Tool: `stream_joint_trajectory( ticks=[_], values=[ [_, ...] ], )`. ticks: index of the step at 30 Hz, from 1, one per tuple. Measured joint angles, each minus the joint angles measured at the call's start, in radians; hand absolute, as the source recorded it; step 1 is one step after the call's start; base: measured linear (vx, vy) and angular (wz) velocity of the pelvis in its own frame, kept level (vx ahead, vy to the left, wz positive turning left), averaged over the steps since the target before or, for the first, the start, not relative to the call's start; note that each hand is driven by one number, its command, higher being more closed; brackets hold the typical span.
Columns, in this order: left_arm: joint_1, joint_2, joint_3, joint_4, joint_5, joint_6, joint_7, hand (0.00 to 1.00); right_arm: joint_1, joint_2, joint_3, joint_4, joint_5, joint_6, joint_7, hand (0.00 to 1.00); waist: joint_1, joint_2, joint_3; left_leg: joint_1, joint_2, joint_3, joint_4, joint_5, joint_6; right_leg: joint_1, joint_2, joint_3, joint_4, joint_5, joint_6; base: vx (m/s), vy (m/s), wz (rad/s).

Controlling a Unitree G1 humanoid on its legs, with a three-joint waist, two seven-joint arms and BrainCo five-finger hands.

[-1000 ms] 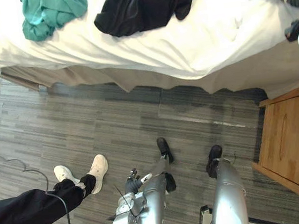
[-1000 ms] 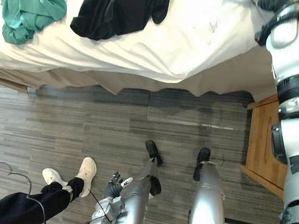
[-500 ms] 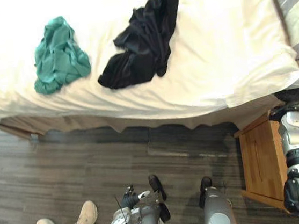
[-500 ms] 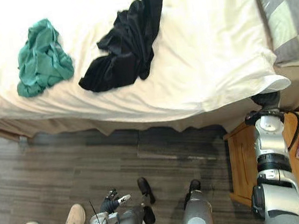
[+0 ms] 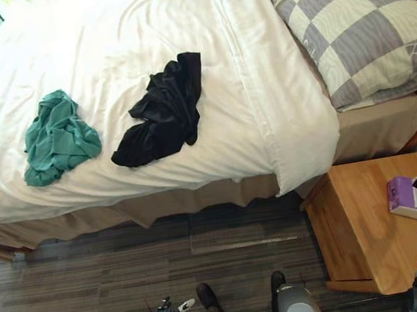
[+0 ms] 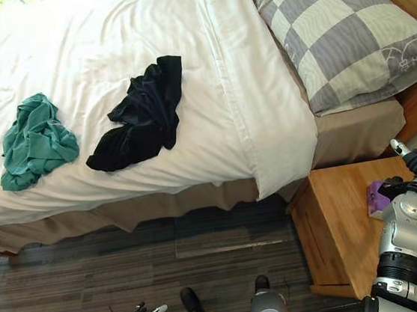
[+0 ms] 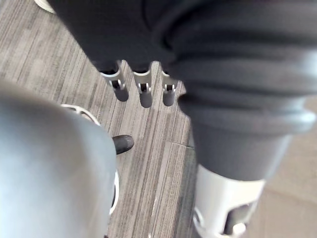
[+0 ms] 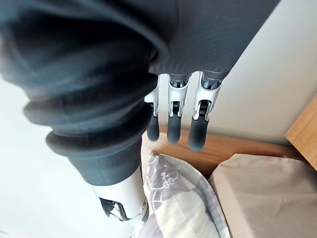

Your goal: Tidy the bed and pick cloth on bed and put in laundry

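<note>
Both hands are empty right now. The left hand hangs low at the robot's side, fingers straight and loose, with just the floor past them. The right hand is raised on the right, fingers straight too and gripping nothing. It hovers over the far end of the wooden nightstand, close to a little purple box.

So I'd call this still the bed-tidying step: it's standing back from the bed and sizing it up. Both things it's after lie on the white duvet, towards the side edge facing the robot. The black cloth is crumpled around mid-bed and the green cloth is bunched up to its left, the two clearly apart. Neither is touched.

Next move, my guess: bring the right hand back to the duvet by the pillow, leaving the cloths for now. The black one looks closest to the robot's middle, so either hand could take it.

Room-wise, there's an open strip of floor between the robot and the bed. The tight spot is the right side. The nightstand sits snug against the bed near the checked pillow, and a duvet corner droops beside it. A careless swing of that right arm could knock the box.
</note>
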Motion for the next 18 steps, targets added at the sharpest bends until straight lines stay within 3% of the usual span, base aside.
stream_joint_trajectory(
  ticks=[3, 7, 10, 13, 15, 18],
  values=[
    [0.012, -0.008, 0.000, -0.002, -0.001, -0.002, 0.000, 0.00, -0.093, -0.047, 0.079, 0.060, 0.032, -0.002, 0.016, 1.00, -0.003, 0.022, -0.009, -0.020, 0.000, -0.009, 0.000, -0.002, 0.004, -0.010, 0.003, 0.015, -0.013, 0.004, 0.006, -0.03, 0.019, 0.08],
    [0.011, -0.006, -0.007, -0.012, -0.006, -0.013, -0.001, 0.00, -0.368, -0.139, 0.208, 0.210, 0.208, -0.029, 0.069, 1.00, 0.007, 0.053, 0.017, -0.059, -0.011, -0.016, 0.000, 0.002, -0.001, -0.043, 0.001, 0.039, -0.027, 0.046, 0.001, -0.04, 0.039, 0.03],
    [0.001, -0.002, -0.015, -0.009, -0.040, -0.028, 0.000, 0.00, -0.606, -0.212, 0.284, 0.248, 0.373, -0.088, 0.116, 1.00, 0.028, 0.106, 0.079, -0.112, -0.022, -0.041, 0.000, 0.004, -0.003, -0.090, -0.001, 0.047, -0.023, 0.056, 0.006, -0.03, 0.011, 0.16],
    [0.002, 0.003, -0.043, 0.001, -0.061, -0.028, 0.000, 0.00, -0.747, -0.236, 0.330, 0.248, 0.442, -0.133, 0.130, 1.00, 0.055, 0.132, 0.127, -0.166, -0.024, -0.042, 0.000, 0.013, -0.015, -0.152, -0.004, 0.048, 0.000, 0.059, 0.001, 0.00, -0.021, 0.13],
    [0.001, 0.001, -0.051, -0.002, -0.085, -0.038, -0.002, 0.00, -0.801, -0.237, 0.334, 0.248, 0.457, -0.139, 0.128, 1.00, 0.062, 0.140, 0.145, -0.206, -0.023, -0.045, 0.000, 0.028, -0.021, -0.194, -0.009, 0.036, 0.024, 0.061, -0.002, 0.04, -0.052, 0.18],
    [-0.020, 0.004, -0.067, -0.003, -0.115, -0.051, -0.001, 0.00, -0.869, -0.237, 0.355, 0.248, 0.481, -0.163, 0.125, 1.00, 0.072, 0.151, 0.187, -0.253, -0.038, -0.048, 0.000, 0.056, -0.002, -0.276, -0.036, 0.031, 0.117, 0.027, -0.008, 0.06, -0.064, 0.23]
  ],
)
